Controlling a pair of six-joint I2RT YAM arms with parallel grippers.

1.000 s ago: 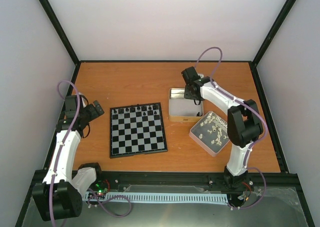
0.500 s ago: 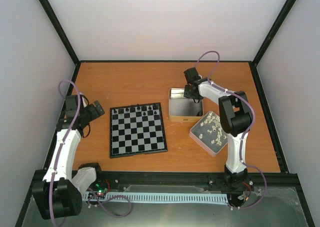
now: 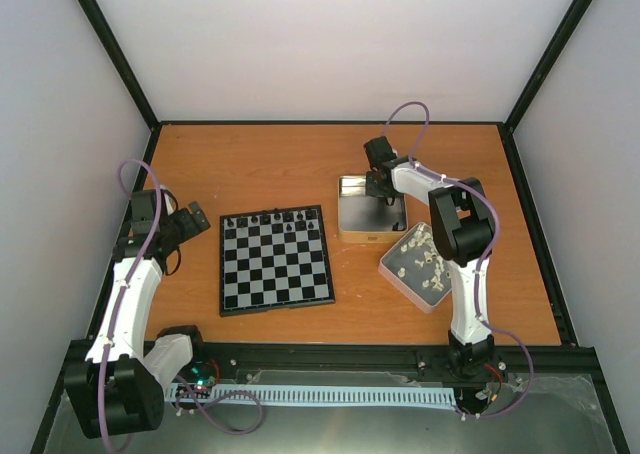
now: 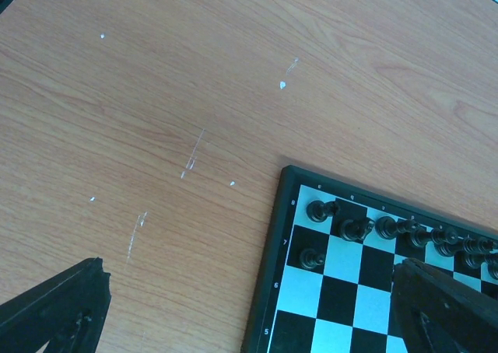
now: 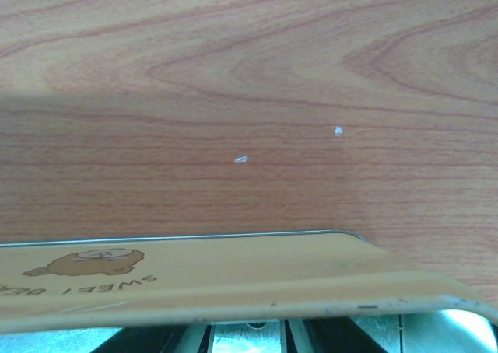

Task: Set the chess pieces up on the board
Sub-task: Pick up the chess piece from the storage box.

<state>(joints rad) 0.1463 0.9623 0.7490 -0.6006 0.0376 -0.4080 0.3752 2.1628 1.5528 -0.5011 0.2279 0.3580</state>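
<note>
The board [image 3: 276, 264] lies left of centre, with several black chess pieces [image 3: 272, 217] along its far edge. In the left wrist view that corner of the board [image 4: 348, 258] shows a row of pieces [image 4: 366, 227] and one piece [image 4: 313, 257] a square nearer. My left gripper [image 3: 193, 217] hovers left of the board, fingers [image 4: 62, 314] wide apart and empty. My right gripper [image 3: 381, 195] reaches down into the yellow-walled tin [image 3: 372, 236]. In the right wrist view the tin's wall [image 5: 233, 279] hides most of the fingers [image 5: 148, 342], so any grip is hidden.
A second shallow tin [image 3: 392, 270] holding cream-white pieces [image 3: 425, 257] sits right of the board, near the right arm's elbow. Black frame rails edge the orange table [image 3: 280, 164], with white walls behind.
The right arm's elbow has swung back and left while its gripper stayed in the yellow tin, shifting slightly left. The left arm has not moved.
</note>
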